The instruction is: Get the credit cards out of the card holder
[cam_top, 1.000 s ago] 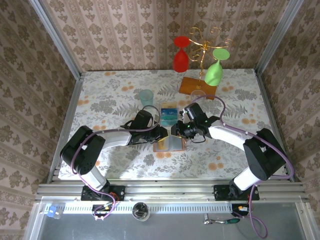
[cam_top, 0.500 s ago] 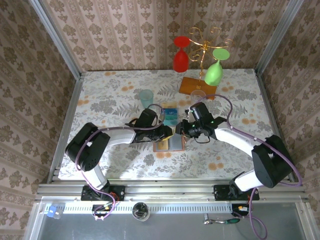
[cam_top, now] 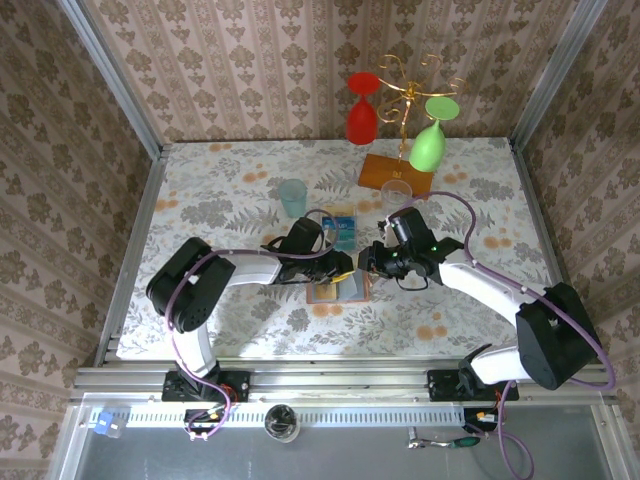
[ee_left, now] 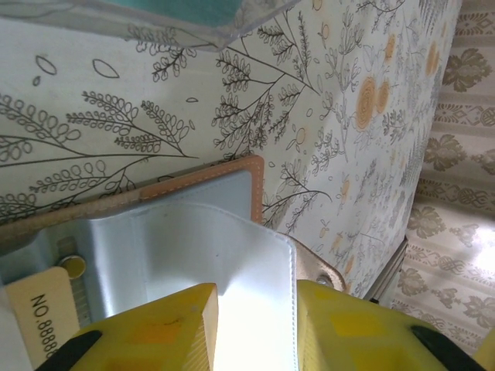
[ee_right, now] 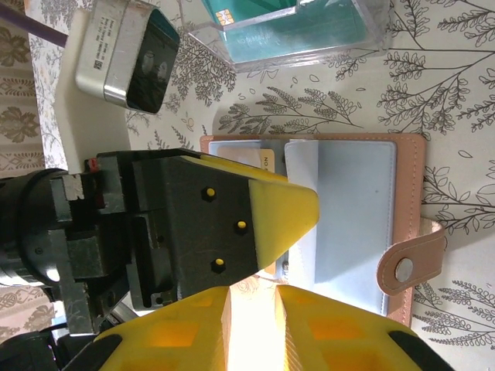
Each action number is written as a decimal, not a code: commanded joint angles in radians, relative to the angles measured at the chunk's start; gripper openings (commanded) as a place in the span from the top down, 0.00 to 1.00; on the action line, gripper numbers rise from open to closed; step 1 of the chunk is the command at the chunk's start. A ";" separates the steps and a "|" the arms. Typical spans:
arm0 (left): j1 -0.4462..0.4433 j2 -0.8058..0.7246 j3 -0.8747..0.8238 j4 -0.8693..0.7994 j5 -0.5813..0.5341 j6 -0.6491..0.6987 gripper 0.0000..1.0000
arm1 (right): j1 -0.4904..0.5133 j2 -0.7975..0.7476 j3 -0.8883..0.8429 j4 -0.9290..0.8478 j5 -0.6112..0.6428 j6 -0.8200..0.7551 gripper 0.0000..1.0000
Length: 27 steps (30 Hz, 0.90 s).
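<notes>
The card holder (cam_top: 338, 291) lies open on the table, tan outside with grey-blue pockets (ee_right: 352, 201). My left gripper (cam_top: 346, 268) hovers low over its upper edge. In the left wrist view its jaws (ee_left: 255, 297) stand apart, astride a pale pocket leaf (ee_left: 193, 239). A tan card marked "NO.8888" (ee_left: 39, 309) pokes from a pocket, and its edge (ee_right: 267, 158) peeks out beside the left finger (ee_right: 286, 209). My right gripper (cam_top: 370, 262) sits at the holder's right corner, jaws (ee_right: 254, 297) a narrow gap apart with only bright table between them. Teal credit cards (ee_right: 294, 27) lie in a clear box.
The clear box (cam_top: 340, 228) stands just behind the holder. A teal tumbler (cam_top: 292, 196) is farther back left. A gold glass rack on an orange wooden base (cam_top: 395, 172) holds a red glass (cam_top: 361, 120) and a green glass (cam_top: 427, 147) at the back.
My left gripper has slid right across the holder and its jaws have widened. The right gripper has shifted slightly right, its narrow gap unchanged.
</notes>
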 commanded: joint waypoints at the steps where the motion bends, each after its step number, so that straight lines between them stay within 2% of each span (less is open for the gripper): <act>1: -0.003 -0.002 0.009 0.031 0.019 -0.015 0.69 | -0.007 -0.010 -0.015 -0.013 0.005 0.002 0.77; 27: 0.015 -0.031 0.040 -0.001 0.029 0.013 0.61 | -0.007 0.002 -0.011 0.006 -0.012 0.016 0.71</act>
